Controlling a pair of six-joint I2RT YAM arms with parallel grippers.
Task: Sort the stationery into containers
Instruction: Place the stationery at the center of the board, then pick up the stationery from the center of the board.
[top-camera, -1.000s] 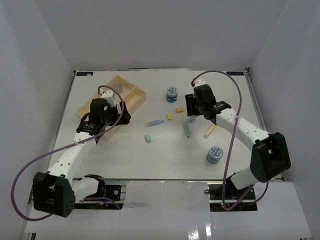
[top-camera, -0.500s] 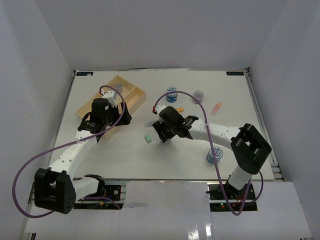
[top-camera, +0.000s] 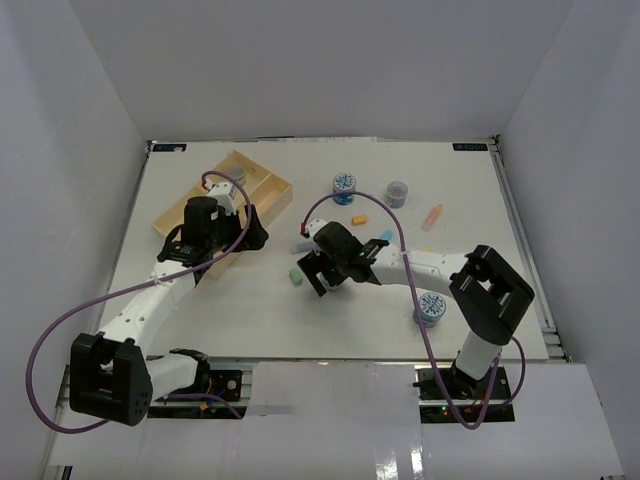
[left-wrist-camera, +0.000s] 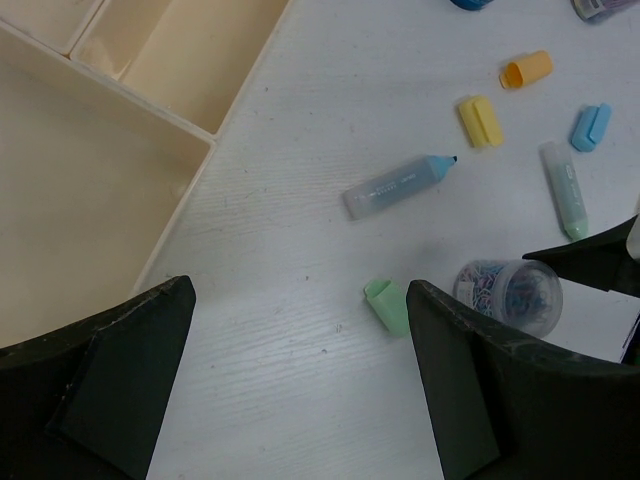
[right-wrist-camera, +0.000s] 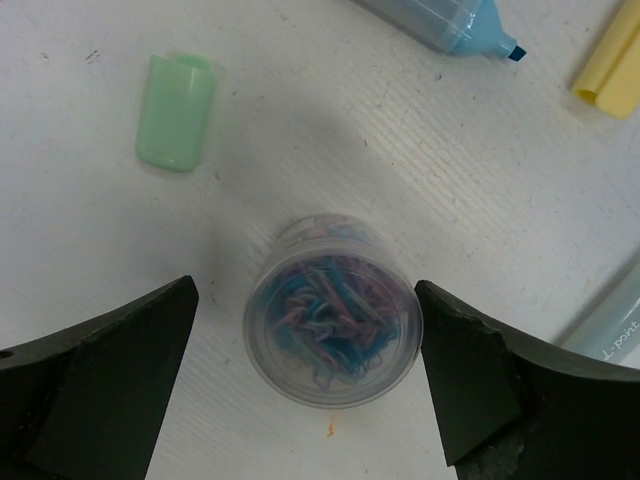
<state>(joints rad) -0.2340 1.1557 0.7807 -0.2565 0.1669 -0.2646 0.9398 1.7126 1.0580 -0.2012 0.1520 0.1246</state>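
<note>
A clear round roll of coloured clips (right-wrist-camera: 333, 312) stands upright on the table between the fingers of my right gripper (right-wrist-camera: 305, 290), which is open and touches nothing. In the top view that gripper (top-camera: 318, 272) hides the roll. A green cap (right-wrist-camera: 175, 110) lies just beside it. My left gripper (left-wrist-camera: 300, 290) is open and empty over bare table, next to the pale-wood tray (left-wrist-camera: 175, 215). In the top view it (top-camera: 252, 232) hangs at the tray's (top-camera: 270, 205) near right edge. A blue marker (left-wrist-camera: 398, 186) lies ahead of it.
Yellow (left-wrist-camera: 480, 120), orange (left-wrist-camera: 526, 70) and blue (left-wrist-camera: 590, 127) caps and a pale teal marker (left-wrist-camera: 565, 190) lie mid-table. Blue-and-white rolls (top-camera: 344, 185) (top-camera: 432, 307), a grey roll (top-camera: 397, 192) and an orange stick (top-camera: 432, 215) sit to the right. White walls enclose the table.
My right arm has swung left from the right-middle of the table to beside the green cap, and its jaws have opened wide around the clip roll. The left arm has barely moved.
</note>
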